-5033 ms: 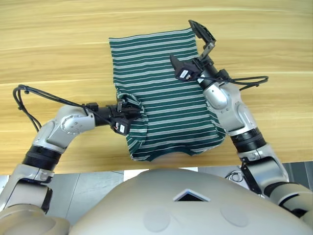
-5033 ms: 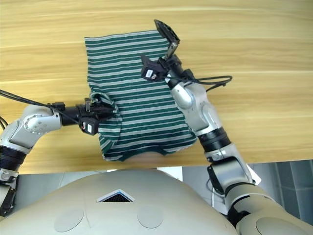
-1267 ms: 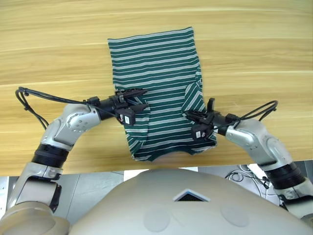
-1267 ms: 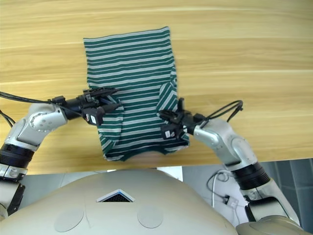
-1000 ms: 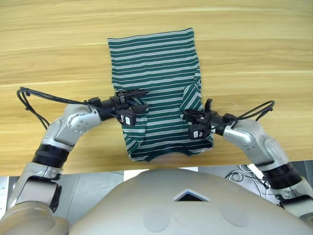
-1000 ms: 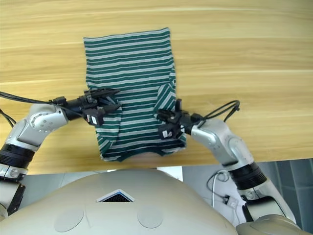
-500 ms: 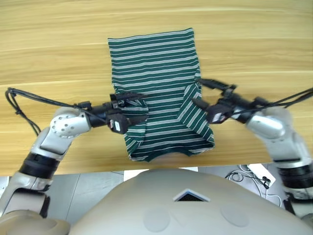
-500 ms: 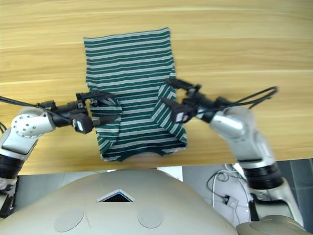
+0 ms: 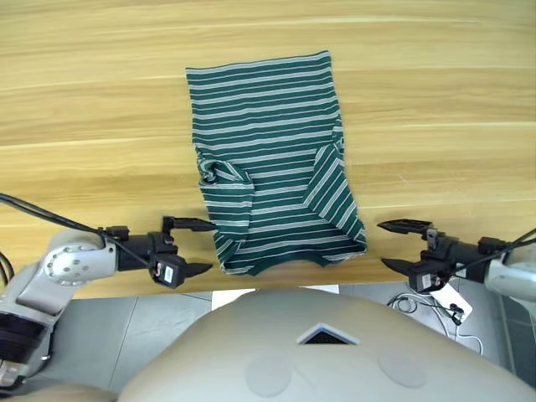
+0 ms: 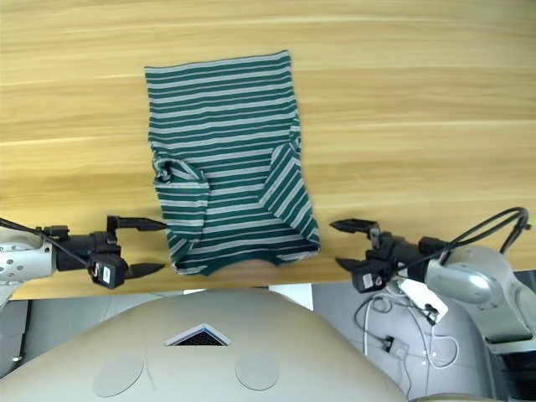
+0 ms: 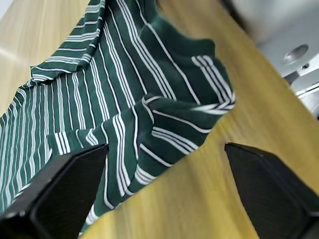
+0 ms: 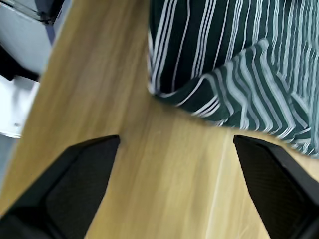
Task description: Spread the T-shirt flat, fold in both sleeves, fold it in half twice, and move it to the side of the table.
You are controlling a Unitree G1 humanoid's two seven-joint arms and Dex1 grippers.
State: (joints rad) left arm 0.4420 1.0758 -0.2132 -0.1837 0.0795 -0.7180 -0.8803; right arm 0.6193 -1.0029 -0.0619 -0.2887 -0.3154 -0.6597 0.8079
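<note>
since the coming move looks to be the first halving, the near corners matter. left gripper (image 9: pixel 212 245), fingers spread and empty, sits just beside the near-left corner. the t-shirt (image 9: pixel 268 159) lies on the smooth wooden table (image 9: pixel 100 100), long axis pointing away from the robot, soft green knit with pale stripes, sleeves tucked in, puckered at the left fold. right gripper (image 9: pixel 381 244), likewise spread, stands slightly farther off the near-right corner.

Right hand (image 12: pixel 177 143) with fingers wide apart, wooden table (image 12: pixel 164 189) between them, striped T-shirt (image 12: pixel 234 55) corner just ahead.
</note>
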